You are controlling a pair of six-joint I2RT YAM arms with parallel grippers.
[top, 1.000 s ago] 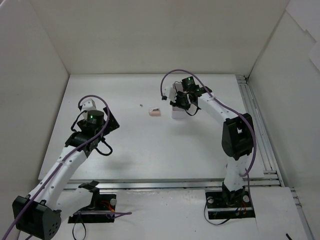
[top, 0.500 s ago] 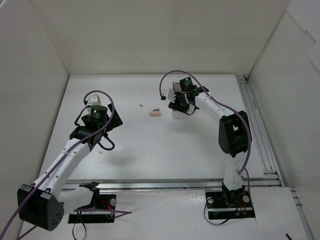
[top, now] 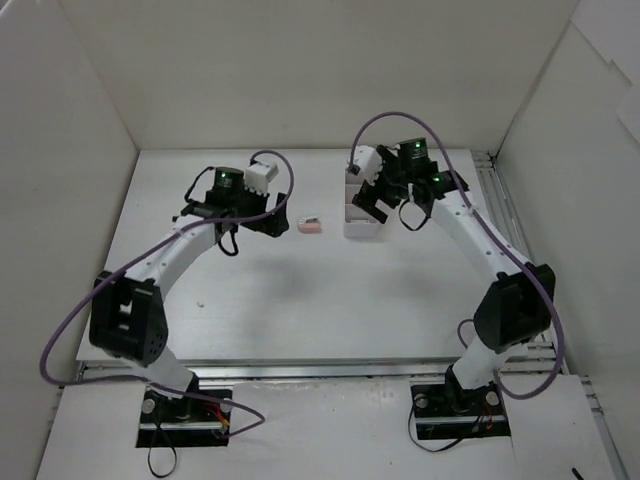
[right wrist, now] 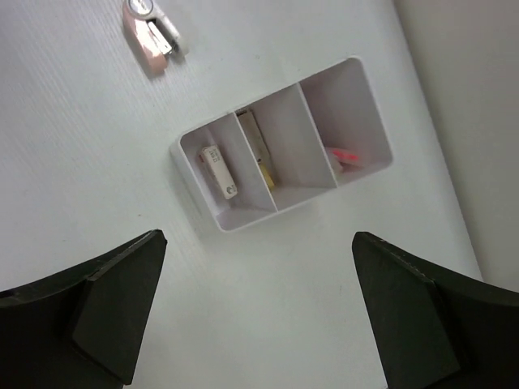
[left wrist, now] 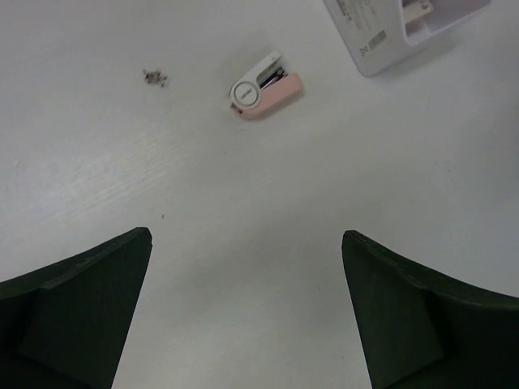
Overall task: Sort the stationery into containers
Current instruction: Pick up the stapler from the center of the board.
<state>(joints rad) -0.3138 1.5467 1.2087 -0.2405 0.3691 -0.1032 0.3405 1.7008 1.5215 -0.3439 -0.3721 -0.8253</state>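
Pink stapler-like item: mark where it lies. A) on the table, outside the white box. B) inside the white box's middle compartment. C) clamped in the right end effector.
A: the pink item lies on the table, apart from the white box.

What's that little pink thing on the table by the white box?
It looks like a mini stapler: pale pink plastic body, white top with a round cap, dark metal between. It lies flat on the white table, left of the divided white box and apart from it, touching nothing else.
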